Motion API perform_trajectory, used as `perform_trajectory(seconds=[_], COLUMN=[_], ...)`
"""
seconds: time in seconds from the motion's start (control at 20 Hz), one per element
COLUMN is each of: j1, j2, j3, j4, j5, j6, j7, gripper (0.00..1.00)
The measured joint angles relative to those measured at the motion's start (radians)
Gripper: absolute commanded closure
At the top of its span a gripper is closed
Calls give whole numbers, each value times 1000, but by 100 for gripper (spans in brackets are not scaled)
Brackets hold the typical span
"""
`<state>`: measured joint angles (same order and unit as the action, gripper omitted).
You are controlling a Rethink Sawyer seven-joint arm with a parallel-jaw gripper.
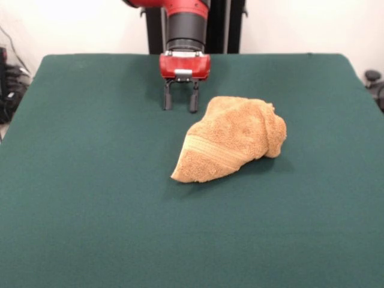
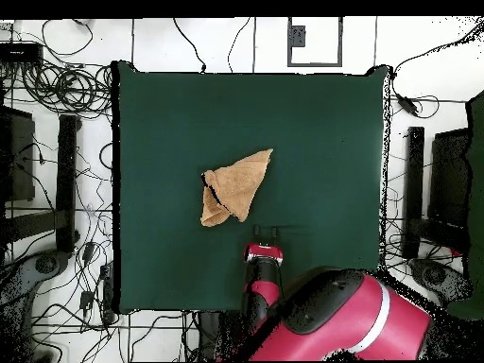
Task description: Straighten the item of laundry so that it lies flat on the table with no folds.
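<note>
The towel (image 1: 231,139) lies bunched near the middle of the desk (image 1: 90,198), folded over itself into a rough wedge. In the front view one pointed corner rests on the green surface at the lower left of the heap, and a smooth woven stripe band crosses the cloth just above that corner. The far right side is rolled into a thick lump. In the overhead view the towel (image 2: 234,185) reads as a triangle with a second flap doubled under along one edge.

The claw (image 1: 181,96) hangs empty just beside the towel's far edge, not touching it. Its two fingers stand apart with a clear gap between them and point down at a slant, with the tips close to the desk surface.

Handling assessment: the item is terry cloth, so it is likely light, soft and fully limp. It will sag and drag rather than hold any shape. The pile should give good friction against the felt-like cover, so a pulled layer may carry the lower layers along with it.

Recommended grasp point: pinch a single layer at an exposed corner or along the hemmed edge near the stripe band. Avoid the rolled lump, where several layers would be caught together. The care tag is not identifiable in either view.
</note>
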<state>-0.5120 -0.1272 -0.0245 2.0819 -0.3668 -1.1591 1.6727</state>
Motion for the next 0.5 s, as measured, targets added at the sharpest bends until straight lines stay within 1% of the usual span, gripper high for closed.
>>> perform_trajectory(seconds=[0.2,0.25,0.45,0.5], j1=[12,21,45,52], j2=[-7,-14,-47,-65], j3=[0,0,1,1], j4=[9,14,30,34], j5=[28,46,93,104], j6=[2,12,66,102], j7=[0,0,0,0], gripper=[0,0,0,0])
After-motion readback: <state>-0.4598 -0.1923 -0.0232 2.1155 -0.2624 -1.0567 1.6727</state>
